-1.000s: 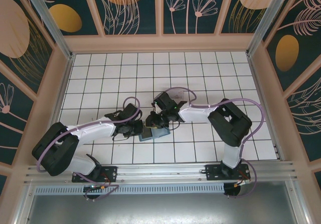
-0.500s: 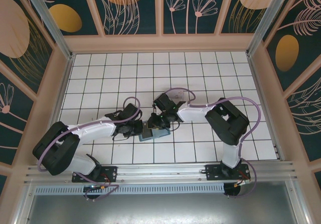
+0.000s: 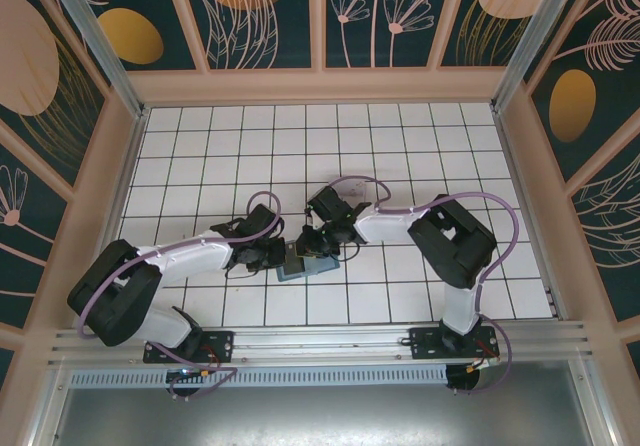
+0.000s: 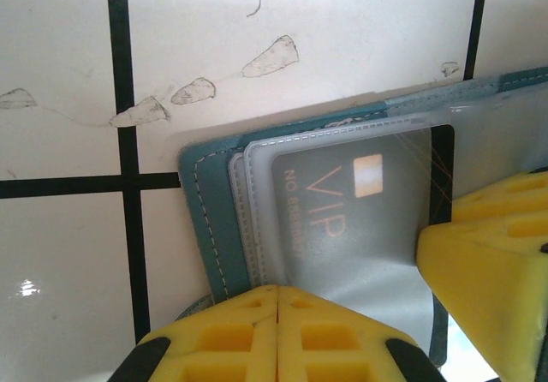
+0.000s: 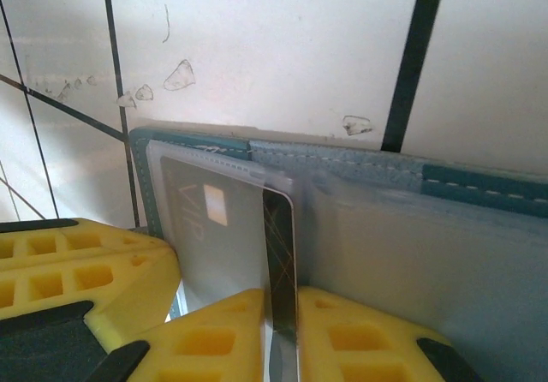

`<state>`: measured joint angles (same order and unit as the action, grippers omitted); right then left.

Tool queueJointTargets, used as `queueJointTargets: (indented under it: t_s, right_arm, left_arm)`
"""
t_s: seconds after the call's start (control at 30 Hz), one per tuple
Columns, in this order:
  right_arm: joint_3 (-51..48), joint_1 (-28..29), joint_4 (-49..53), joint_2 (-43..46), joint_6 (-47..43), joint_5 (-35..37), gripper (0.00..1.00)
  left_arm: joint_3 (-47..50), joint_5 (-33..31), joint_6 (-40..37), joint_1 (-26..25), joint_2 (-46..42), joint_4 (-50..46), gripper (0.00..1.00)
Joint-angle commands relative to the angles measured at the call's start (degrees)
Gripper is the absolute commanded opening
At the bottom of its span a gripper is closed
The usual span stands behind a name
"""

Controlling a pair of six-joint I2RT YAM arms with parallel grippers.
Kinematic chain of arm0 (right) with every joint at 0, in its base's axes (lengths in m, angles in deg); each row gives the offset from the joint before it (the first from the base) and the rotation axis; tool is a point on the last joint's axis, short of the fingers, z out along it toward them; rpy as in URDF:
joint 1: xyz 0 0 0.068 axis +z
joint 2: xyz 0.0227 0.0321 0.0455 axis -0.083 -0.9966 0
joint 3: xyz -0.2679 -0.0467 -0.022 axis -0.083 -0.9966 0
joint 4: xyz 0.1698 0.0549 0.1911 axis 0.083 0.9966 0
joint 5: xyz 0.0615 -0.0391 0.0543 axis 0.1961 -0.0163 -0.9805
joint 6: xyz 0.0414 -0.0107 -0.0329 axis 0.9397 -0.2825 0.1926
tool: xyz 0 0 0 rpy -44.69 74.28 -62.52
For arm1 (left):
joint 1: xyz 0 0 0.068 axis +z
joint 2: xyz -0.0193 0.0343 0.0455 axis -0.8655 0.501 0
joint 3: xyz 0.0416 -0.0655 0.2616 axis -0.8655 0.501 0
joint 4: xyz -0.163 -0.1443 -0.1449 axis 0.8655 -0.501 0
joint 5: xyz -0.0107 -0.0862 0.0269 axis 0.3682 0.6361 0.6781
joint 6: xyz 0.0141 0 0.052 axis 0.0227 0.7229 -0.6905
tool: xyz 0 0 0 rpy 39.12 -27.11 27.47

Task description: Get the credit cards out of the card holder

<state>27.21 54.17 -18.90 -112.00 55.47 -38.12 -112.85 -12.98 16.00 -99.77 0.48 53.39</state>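
Right pincer [image 5: 281,318] still closing on black card [image 5: 278,228], left pincer [image 4: 278,305] shut, unchanged.

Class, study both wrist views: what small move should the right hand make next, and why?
Probably finish closing, then draw the black card slowly out of its clear sleeve. The right hand is still closing on the card's exposed edge, most of the card sits inside the card holder, and the shut left hand is at the holder's near edge, seemingly steadying it.

Right gripper [image 5: 280,331] jaws narrowed, now closing on black card [image 5: 279,228] edge; its arm drew slightly leftward toward card holder [image 3: 303,269]
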Motion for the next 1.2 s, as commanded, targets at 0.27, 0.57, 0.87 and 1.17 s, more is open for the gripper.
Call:
queueJointTargets:
  t_s: [0.27,0.57,0.87,1.17]
  right_arm:
    - [-4.46,-0.75,-6.26,1.73,2.58,-2.74,0.07]
    - [-5.72,-1.07,-6.49,2.93,2.90,-2.02,0.05]
    - [-6.50,-1.68,-5.34,4.39,2.61,-1.40,0.06]
    - [-7.02,-2.03,-4.90,5.36,2.52,-0.88,0.06]
  left_arm:
    - [1.29,-0.79,-1.04,0.20,3.48,-2.29,0.08]
    - [1.30,-0.96,-0.99,0.20,3.24,-2.55,0.08]
    - [1.22,-1.25,-1.30,0.24,3.37,-2.95,0.08]
    - [1.19,-1.34,-1.28,0.28,3.28,-2.99,0.08]
